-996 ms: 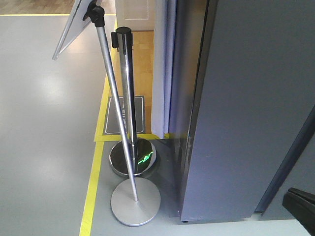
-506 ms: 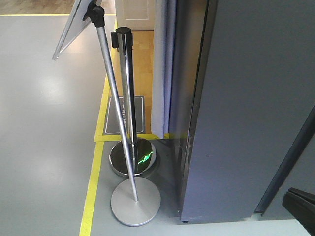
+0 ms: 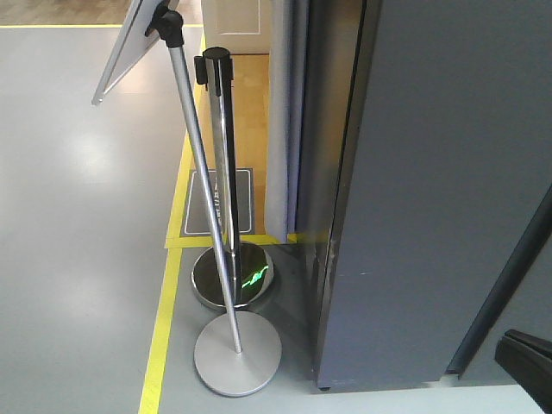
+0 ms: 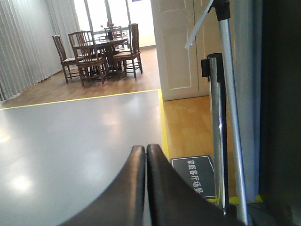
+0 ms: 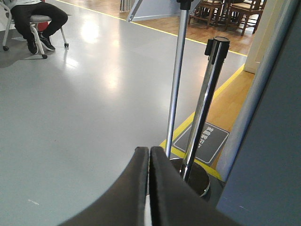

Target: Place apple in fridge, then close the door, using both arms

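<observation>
Plainly, the chief risk from here is that the job gets judged done, or a fresh push gets started, with nothing to check it against: no apple shows in any view, so I cannot tell whether it sits inside the fridge [image 3: 431, 190] or somewhere else. Only dark grey outer panels of the fridge are visible, with no white lining showing, and I cannot say whether the door has latched. A second risk comes from the clutter just to the side. Two metal posts stand close by the fridge's corner, a slanted sign stand [image 3: 203, 207] and a chrome barrier post [image 3: 222, 164] behind it, each on a round base on the floor [image 3: 78, 259]. An arm swinging wide toward that side could clip either one and tip it.

The left hand [image 4: 146, 151] has its two black fingers pressed together along their whole visible length, pinching nothing and touching nothing. Ahead of it lies open grey floor, with the posts and a floor sign [image 4: 195, 176] off to one side of its tips. The right hand [image 5: 149, 153] is likewise pressed together and empty. The same two posts rise just beyond its tips, and the grey fridge wall runs close beside it. A seated person [image 5: 35, 19] is well apart, far across the floor from this hand
</observation>
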Controlling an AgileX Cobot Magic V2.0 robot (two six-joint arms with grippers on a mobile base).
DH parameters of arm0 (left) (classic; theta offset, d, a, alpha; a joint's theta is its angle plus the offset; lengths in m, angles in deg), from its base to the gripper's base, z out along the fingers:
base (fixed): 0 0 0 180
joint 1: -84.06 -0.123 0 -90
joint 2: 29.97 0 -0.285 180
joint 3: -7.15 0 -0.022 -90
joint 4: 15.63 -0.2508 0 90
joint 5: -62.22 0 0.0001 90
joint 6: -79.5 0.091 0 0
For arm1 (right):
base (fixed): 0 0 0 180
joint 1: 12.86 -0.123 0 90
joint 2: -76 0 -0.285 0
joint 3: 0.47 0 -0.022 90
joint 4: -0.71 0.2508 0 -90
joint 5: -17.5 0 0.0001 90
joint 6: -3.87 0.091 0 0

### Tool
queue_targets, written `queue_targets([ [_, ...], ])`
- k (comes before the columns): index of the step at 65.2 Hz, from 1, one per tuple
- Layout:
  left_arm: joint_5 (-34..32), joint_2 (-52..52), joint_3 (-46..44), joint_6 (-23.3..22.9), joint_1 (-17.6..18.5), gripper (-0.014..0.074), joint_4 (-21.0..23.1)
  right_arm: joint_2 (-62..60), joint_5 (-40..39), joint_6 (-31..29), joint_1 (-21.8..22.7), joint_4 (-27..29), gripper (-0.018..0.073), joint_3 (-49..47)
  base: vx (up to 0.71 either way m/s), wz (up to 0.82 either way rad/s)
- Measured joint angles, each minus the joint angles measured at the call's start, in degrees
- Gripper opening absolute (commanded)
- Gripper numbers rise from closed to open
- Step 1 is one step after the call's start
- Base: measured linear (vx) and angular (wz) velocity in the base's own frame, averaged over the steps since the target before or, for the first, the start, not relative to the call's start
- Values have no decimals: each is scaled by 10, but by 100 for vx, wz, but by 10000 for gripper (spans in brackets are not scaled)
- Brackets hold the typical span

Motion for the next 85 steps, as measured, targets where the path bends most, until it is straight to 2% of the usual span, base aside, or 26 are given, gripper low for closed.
queue_targets([
  [15,0,0,0,0,0,-5,0,0,-1,-2,-2,-7,-5,0,0,0],
  [22,0,0,0,0,0,-5,0,0,-3,0,-19,-37,-5,0,0,0],
  [27,0,0,0,0,0,-5,0,0,-13,22,-37,-79,-5,2,0,0],
  [34,0,0,0,0,0,-5,0,-9,-67,104,-58,-128,-5,24,0,0],
  [41,0,0,0,0,0,-5,0,-44,-158,229,-65,-200,-5,80,0,0],
  [52,0,0,0,0,0,-5,0,-107,-240,428,-66,-345,-5,149,0,0],
  [60,0,0,0,0,0,-5,0,-148,-282,543,-66,-443,-5,199,0,0],
  [66,0,0,0,0,0,-5,0,-165,-335,598,-66,-492,-5,240,0,0],
  [74,0,0,0,0,0,-5,0,-169,-435,649,-66,-523,-5,294,0,0],
  [85,0,0,0,0,0,-5,0,-169,-488,658,-66,-529,-5,302,0,0],
])
